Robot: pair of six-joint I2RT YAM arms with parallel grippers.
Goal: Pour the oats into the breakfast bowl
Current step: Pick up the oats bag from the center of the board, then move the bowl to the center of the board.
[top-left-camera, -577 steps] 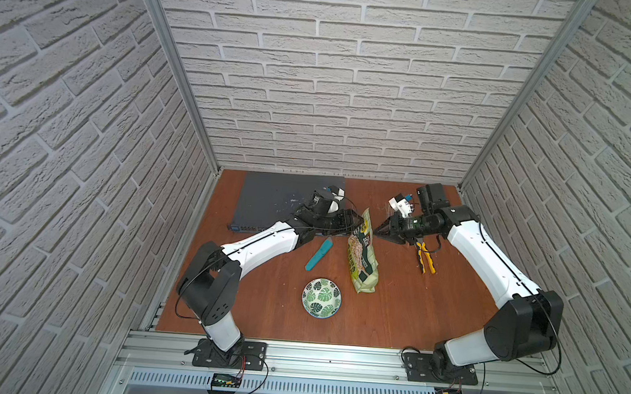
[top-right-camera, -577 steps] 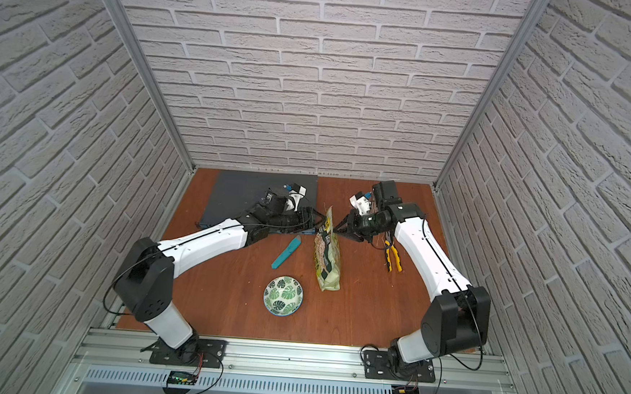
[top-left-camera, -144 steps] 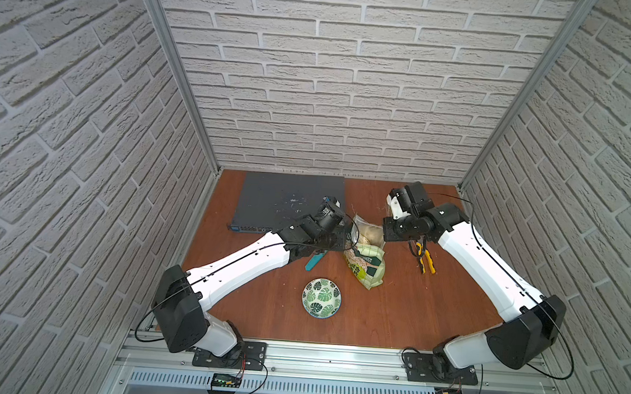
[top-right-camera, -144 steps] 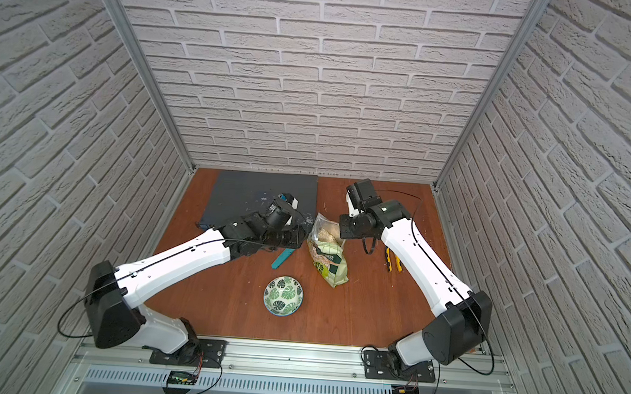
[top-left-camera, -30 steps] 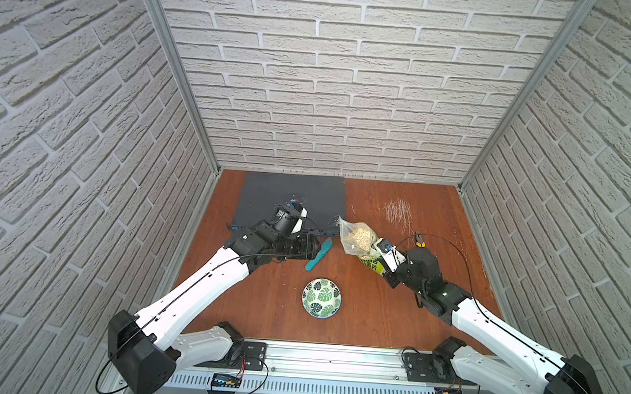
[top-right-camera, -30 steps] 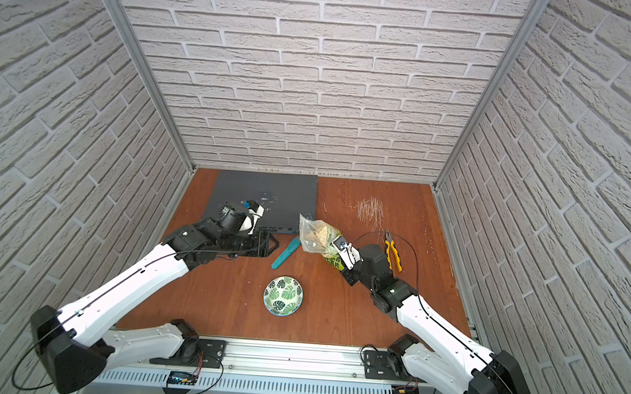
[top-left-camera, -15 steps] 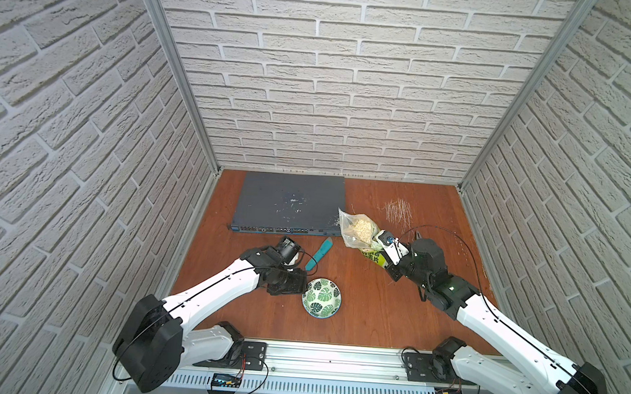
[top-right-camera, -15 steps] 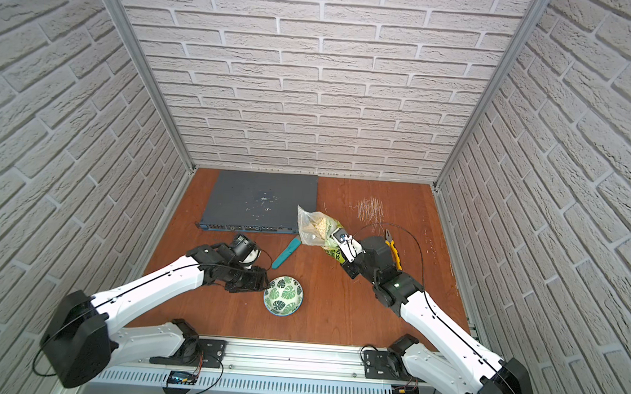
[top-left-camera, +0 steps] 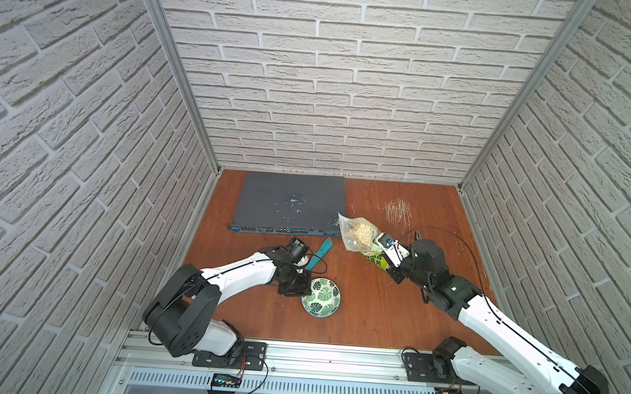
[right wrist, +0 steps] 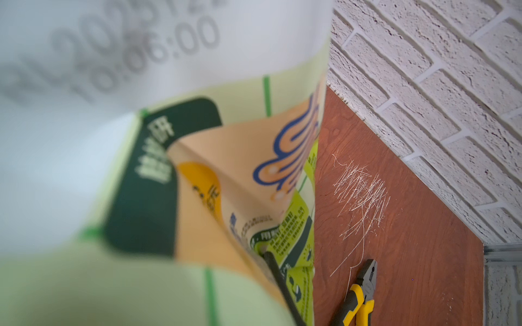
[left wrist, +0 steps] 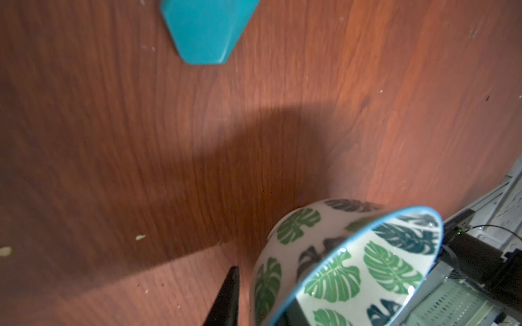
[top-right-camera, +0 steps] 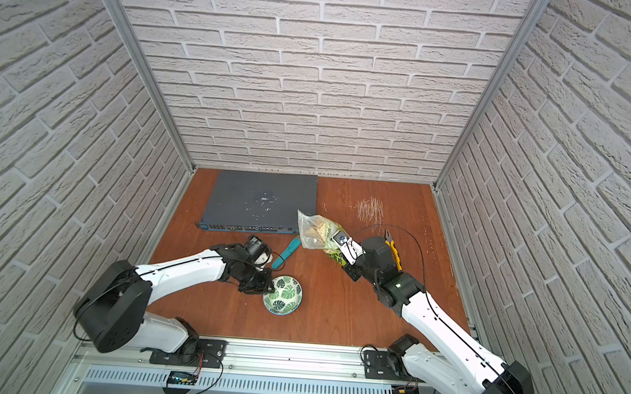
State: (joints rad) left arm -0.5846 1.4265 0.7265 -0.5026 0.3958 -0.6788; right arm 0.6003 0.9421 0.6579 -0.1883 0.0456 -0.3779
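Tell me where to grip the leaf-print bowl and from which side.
Take the breakfast bowl by its thin rim on the side nearest the left arm, from above, one finger inside, one outside. It stands upright and looks too wide to span; the left claw straddles that rim.

my left gripper straddles the breakfast bowl rim, one finger outside its wall. well ahead of my fingertips, a teal object lies on the wooden table; a pale flake sits nearer.
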